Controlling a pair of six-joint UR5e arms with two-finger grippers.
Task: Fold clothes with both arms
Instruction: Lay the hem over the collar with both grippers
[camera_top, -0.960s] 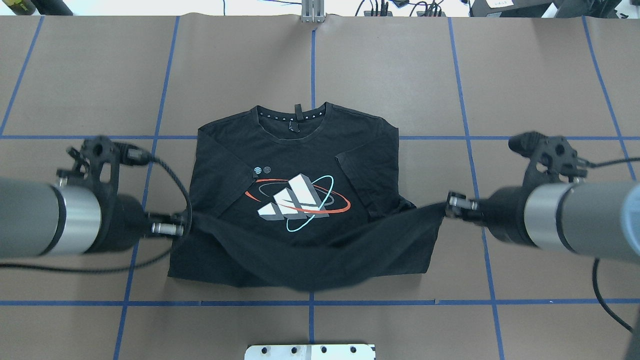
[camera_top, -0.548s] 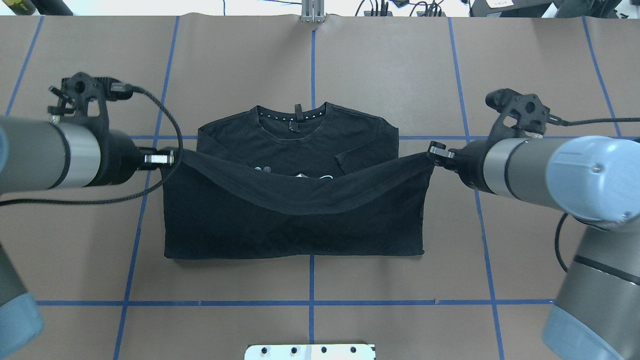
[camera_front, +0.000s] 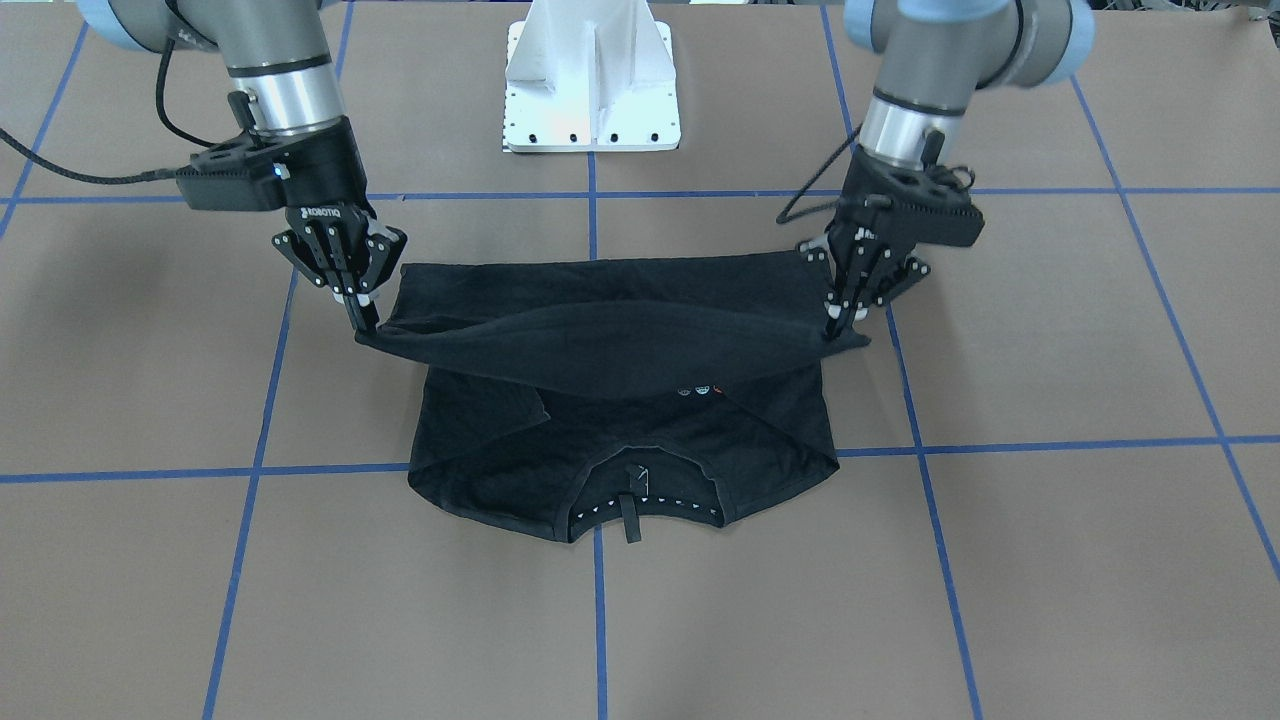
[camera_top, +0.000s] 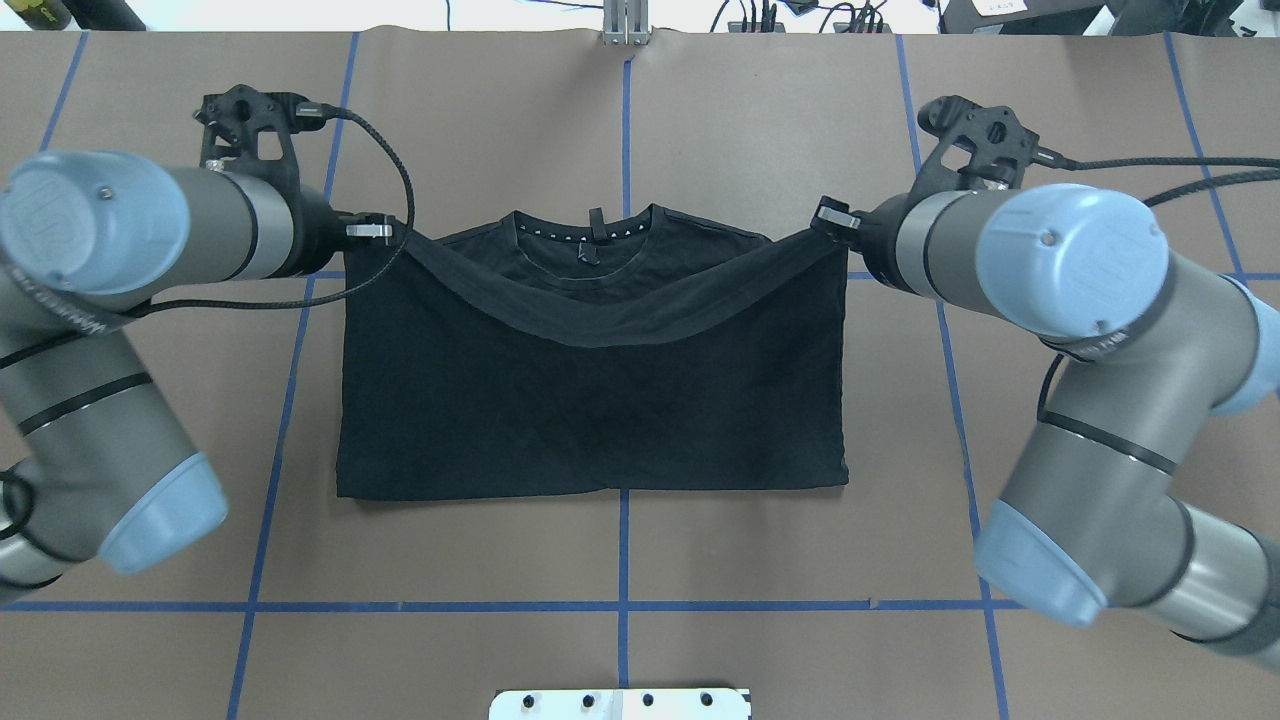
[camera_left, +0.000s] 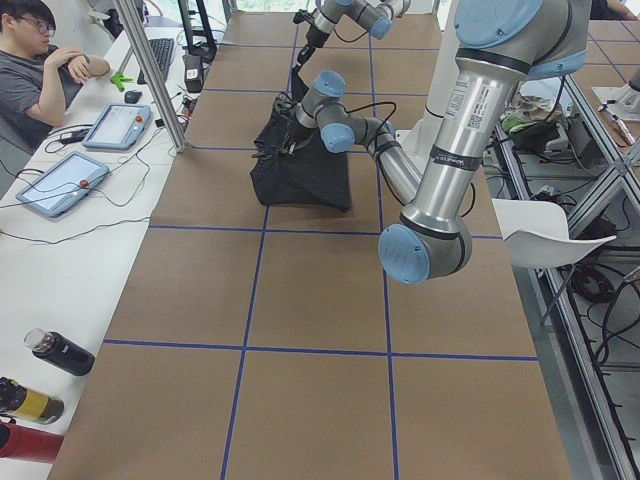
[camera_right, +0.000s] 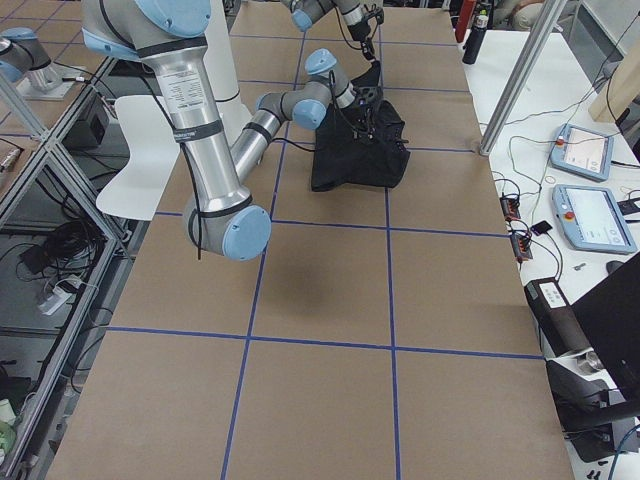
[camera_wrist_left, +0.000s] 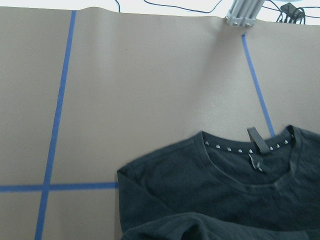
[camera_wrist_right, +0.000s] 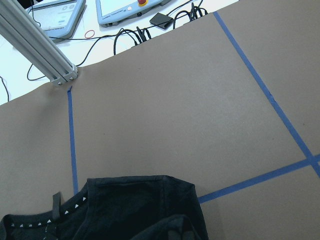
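Black cloth is hanging between my two grippers: my left gripper (camera_top: 385, 232) and right gripper (camera_top: 828, 216) are each clamping tight on one hem corner of the T-shirt (camera_top: 600, 400). I am holding that edge wide and raised near the collar (camera_top: 590, 232), so the lower half is draping over the print without bunching. The shirt is lying mid-table (camera_top: 700, 120), straight on brown paper, with no bin or basket showing.

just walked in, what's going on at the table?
A black T-shirt is being folded in half. The left gripper and right gripper are each shut on a corner of its bottom edge, holding it above the shoulders beside the collar. The edge sags between them, not yet laid down.
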